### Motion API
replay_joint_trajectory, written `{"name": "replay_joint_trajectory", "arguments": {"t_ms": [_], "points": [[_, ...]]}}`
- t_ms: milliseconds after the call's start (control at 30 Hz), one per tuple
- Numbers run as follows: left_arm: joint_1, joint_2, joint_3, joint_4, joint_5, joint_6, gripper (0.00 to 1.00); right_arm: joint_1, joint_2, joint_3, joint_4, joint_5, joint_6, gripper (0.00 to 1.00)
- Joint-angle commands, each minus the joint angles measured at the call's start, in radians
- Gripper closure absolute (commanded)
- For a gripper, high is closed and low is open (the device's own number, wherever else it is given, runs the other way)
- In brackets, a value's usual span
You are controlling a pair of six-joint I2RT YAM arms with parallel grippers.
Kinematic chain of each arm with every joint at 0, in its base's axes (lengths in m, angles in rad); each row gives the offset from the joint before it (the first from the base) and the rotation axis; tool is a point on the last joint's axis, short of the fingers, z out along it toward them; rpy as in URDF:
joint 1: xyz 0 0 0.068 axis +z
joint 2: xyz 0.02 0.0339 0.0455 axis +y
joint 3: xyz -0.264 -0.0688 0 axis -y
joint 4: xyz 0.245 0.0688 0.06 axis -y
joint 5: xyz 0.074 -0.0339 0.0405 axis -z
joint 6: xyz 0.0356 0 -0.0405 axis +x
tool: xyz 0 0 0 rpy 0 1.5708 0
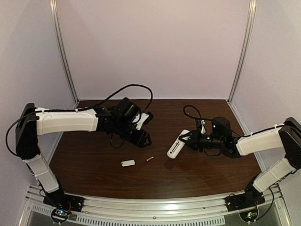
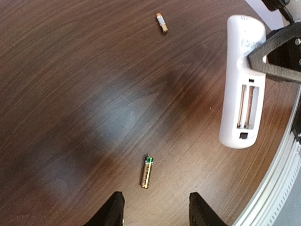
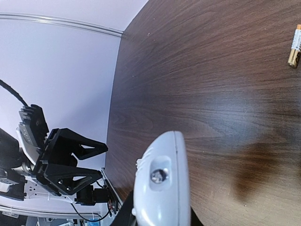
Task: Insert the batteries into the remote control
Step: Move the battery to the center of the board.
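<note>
Just past the aluminium rail (image 1: 155, 207) at the near edge of the table (image 1: 94, 179), a small flat white cover piece (image 1: 128, 163) lies on the dark wood. Slightly to its right, and apart from it, lies a golden battery (image 1: 150, 158).

The left gripper (image 2: 155, 212) hangs over that battery with its 2 fingers (image 2: 113, 212) partly open and nothing between them. In the left wrist view the battery sits on the wood just ahead of the gap.

Level with it on the right side, the right gripper (image 1: 190, 141) is clamped across the remote control (image 1: 178, 144). The remote control is held off the wood, and its shadow falls on the table beside it. Its plain white back faces the left wrist camera, and the uncovered recess shows 2 long slots toward its lower end (1 black finger of the right gripper crosses the body above the recess). The right wrist view looks along the remote control to its rounded end.

The other battery (image 2: 162, 22) lies on the wood farther out in the left wrist view. It is well apart from the 1st and from the remote control, and I cannot pick it out in the top view.

Behind everything stand the pale walls (image 1: 155, 47).
</note>
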Motion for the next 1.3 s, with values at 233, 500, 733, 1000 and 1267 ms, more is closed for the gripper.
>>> {"name": "replay_joint_trajectory", "arguments": {"t_ms": [233, 500, 733, 1000, 1267], "points": [[-0.013, 0.156, 0.073, -0.127, -0.042, 0.221, 0.59, -0.044, -0.047, -0.015, -0.082, -0.027, -0.085, 1.0], [-0.033, 0.228, 0.132, -0.163, -0.002, 0.25, 0.63, -0.076, -0.077, -0.036, -0.11, -0.036, -0.103, 1.0], [-0.072, 0.324, 0.234, -0.204, -0.042, 0.232, 0.68, -0.103, -0.088, -0.047, -0.123, -0.05, -0.119, 1.0], [-0.085, 0.424, 0.313, -0.26, -0.105, 0.169, 0.77, -0.124, -0.109, -0.056, -0.136, -0.055, -0.126, 1.0], [-0.09, 0.463, 0.343, -0.306, -0.203, 0.081, 0.89, -0.13, -0.112, -0.06, -0.137, -0.064, -0.13, 1.0]]}}
